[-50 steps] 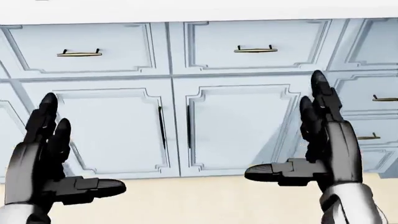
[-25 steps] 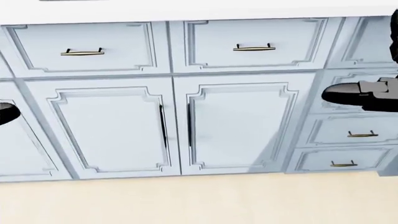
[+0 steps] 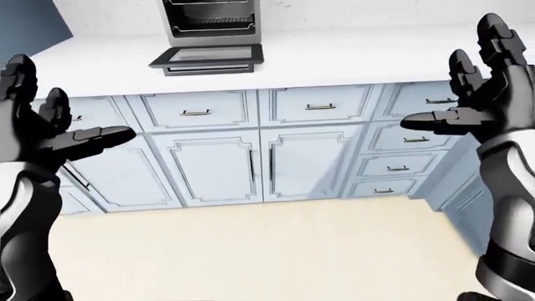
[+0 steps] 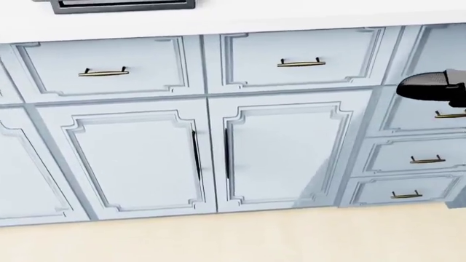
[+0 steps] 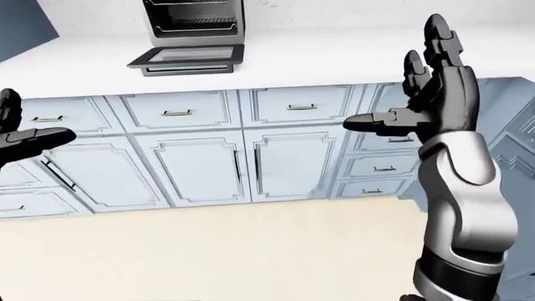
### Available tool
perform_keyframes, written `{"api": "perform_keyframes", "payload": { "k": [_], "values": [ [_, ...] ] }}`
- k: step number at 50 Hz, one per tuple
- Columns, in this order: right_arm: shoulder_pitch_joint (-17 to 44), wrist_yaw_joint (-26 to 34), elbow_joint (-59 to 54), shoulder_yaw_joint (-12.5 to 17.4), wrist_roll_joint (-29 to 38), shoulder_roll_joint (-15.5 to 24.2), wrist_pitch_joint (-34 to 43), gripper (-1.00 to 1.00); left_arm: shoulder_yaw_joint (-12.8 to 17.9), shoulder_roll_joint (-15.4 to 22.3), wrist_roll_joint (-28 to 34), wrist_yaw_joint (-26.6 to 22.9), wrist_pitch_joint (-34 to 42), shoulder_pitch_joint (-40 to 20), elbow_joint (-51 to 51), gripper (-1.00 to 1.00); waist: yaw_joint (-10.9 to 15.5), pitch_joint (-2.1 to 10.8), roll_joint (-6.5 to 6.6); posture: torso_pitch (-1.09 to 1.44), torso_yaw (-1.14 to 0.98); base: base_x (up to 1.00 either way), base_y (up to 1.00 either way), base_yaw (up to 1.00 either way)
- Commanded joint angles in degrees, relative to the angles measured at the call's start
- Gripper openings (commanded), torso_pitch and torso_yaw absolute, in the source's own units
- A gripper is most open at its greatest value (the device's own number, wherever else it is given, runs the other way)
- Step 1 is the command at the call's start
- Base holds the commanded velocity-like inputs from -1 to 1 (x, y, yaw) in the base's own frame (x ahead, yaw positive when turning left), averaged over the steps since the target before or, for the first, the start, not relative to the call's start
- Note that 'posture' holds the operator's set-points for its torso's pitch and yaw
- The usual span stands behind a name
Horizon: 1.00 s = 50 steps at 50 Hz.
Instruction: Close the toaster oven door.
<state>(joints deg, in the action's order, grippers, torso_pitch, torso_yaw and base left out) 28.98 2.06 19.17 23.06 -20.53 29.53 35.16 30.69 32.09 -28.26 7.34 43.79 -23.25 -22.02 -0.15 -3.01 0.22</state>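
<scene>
A steel toaster oven [image 3: 211, 22] stands on the white counter [image 3: 351, 56] at the top of the left-eye view, racks showing inside. Its glass door [image 3: 206, 58] hangs open, folded down flat onto the counter; the door's edge also shows at the top left of the head view [image 4: 124, 5]. My left hand [image 3: 58, 128] is raised at the left edge, fingers spread, holding nothing. My right hand [image 5: 422, 91] is raised at the right, open and empty too. Both hands are to either side of the oven.
Pale blue cabinets fill the space under the counter: two drawers with brass handles [image 4: 103, 72] over a pair of doors [image 4: 211, 155], and a drawer stack [image 3: 397, 153] at right. Beige floor [image 3: 251, 251] lies between me and the cabinets. A dark blue wall [image 3: 29, 25] shows top left.
Both hands have risen and spread outward, leaving the middle of the head view. The head view has tilted up slightly, so the oven door's edge now shows at its top.
</scene>
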Motion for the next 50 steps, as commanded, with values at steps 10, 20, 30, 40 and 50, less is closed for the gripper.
{"api": "perform_keyframes", "payload": {
  "k": [10, 20, 30, 40, 50],
  "values": [
    [1.3, -0.1, 1.5, 0.9, 0.5, 1.0, -2.1, 1.0, 0.2, 0.7, 0.4, -0.6, -2.3, -1.0, -1.3, 1.0, -0.1, 1.83, -2.4, 0.0, 0.0, 0.13, 0.28, 0.0],
    [1.4, 0.0, 1.6, 1.0, 0.5, 1.2, -2.0, 1.0, 0.5, 0.8, 0.3, -0.5, -2.3, -0.9, -1.5, 1.0, 0.0, 1.51, 4.02, 0.0, 0.0, 0.13, 0.28, 0.0],
    [1.1, 0.0, 1.6, 1.2, 0.6, 1.1, -2.1, 1.0, 0.3, 0.9, 0.5, -0.6, -2.3, -1.1, -1.7, 1.0, 0.5, 1.76, -4.42, 0.0, 0.0, 0.13, 0.26, 0.0],
    [1.1, 0.0, 1.4, 1.4, 0.5, 1.2, -2.2, 1.0, 0.5, 1.3, 0.8, -0.9, -2.6, -1.1, -1.5, 1.0, -0.7, 0.82, 1.05, 0.0, 0.0, 0.16, 0.23, 0.0],
    [1.1, 0.3, 1.4, 1.2, 0.5, 1.3, -2.3, 1.0, 0.6, 1.2, 1.0, -1.0, -2.3, -1.2, -1.7, 1.0, 0.1, 1.16, 1.89, 0.0, 0.0, 0.18, 0.2, 0.0]
  ]
}}
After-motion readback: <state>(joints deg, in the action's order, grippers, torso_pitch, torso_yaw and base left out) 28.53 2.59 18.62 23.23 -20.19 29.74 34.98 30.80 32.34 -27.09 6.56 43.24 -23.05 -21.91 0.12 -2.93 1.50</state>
